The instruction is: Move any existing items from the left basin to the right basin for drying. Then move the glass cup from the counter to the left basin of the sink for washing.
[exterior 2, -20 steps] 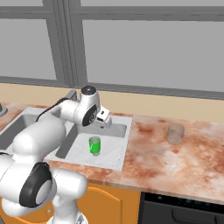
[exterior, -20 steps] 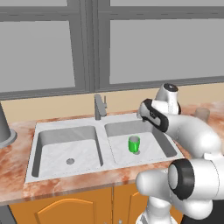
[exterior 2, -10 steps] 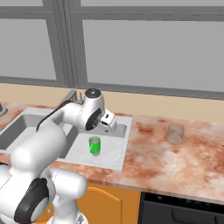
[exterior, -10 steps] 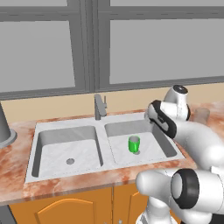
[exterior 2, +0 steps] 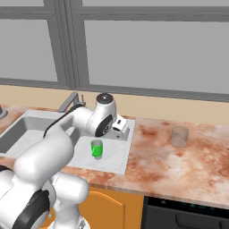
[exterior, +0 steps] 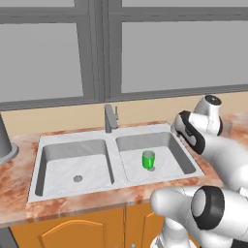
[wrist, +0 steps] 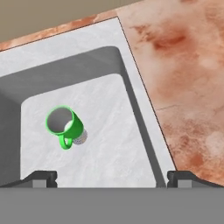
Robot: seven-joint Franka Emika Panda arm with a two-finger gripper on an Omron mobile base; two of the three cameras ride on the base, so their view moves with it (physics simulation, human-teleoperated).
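A bright green mug stands upright on the floor of the right basin, beside its drain. The left basin holds nothing. The pale translucent glass cup stands on the mottled reddish counter, well to the right of the sink. My gripper hangs open and empty over the right basin's right rim. It is above and to the right of the mug, with the glass cup farther right.
A grey faucet rises behind the divider between the basins. A tall grey canister stands on the counter left of the sink. Windows and a beige wall close the back. A dark appliance front sits under the counter at right.
The arm has swung right, carrying the open gripper from over the right basin to its right rim. The mug and the glass cup have stayed put.
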